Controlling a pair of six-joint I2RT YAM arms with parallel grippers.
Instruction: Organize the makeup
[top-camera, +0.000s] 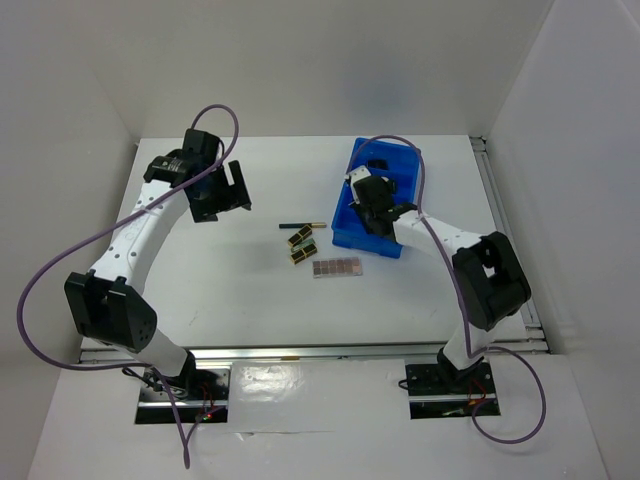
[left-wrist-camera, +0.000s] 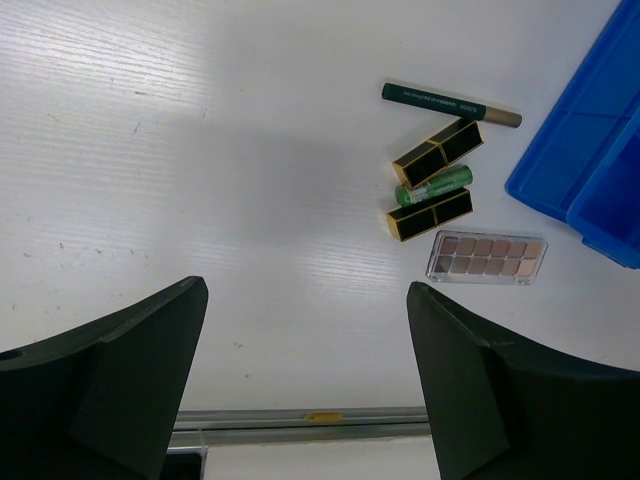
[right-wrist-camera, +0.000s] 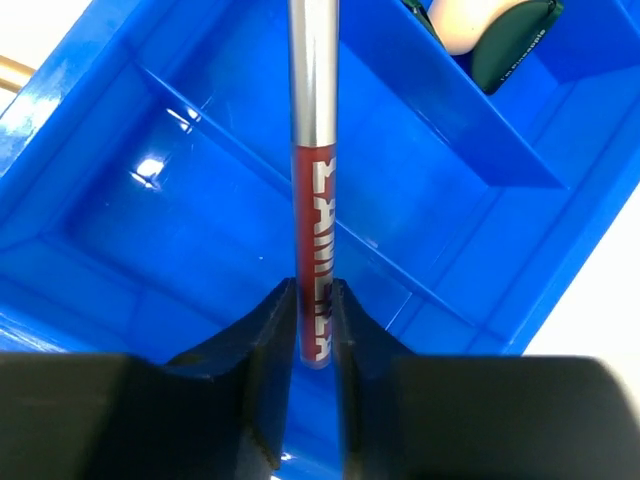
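My right gripper (right-wrist-camera: 313, 300) is shut on a red stick with a silver cap (right-wrist-camera: 313, 150) and holds it over a compartment of the blue bin (right-wrist-camera: 90, 210). A beige sponge (right-wrist-camera: 470, 20) and a dark-green disc (right-wrist-camera: 515, 50) lie in a farther compartment. On the table lie a dark pencil (left-wrist-camera: 440, 101), two black-gold lipsticks (left-wrist-camera: 440, 152) (left-wrist-camera: 430, 215), a green tube (left-wrist-camera: 435, 185) and a brown-pink palette (left-wrist-camera: 487, 256). My left gripper (left-wrist-camera: 305, 290) is open and empty, above the table to the left of them. In the top view the grippers are at the back left (top-camera: 225, 195) and over the bin (top-camera: 372, 205).
The blue bin (top-camera: 338, 222) stands at the right of the table, just right of the loose makeup (top-camera: 302, 250). White walls close the back and both sides. A metal rail (left-wrist-camera: 300, 420) runs along the near table edge.
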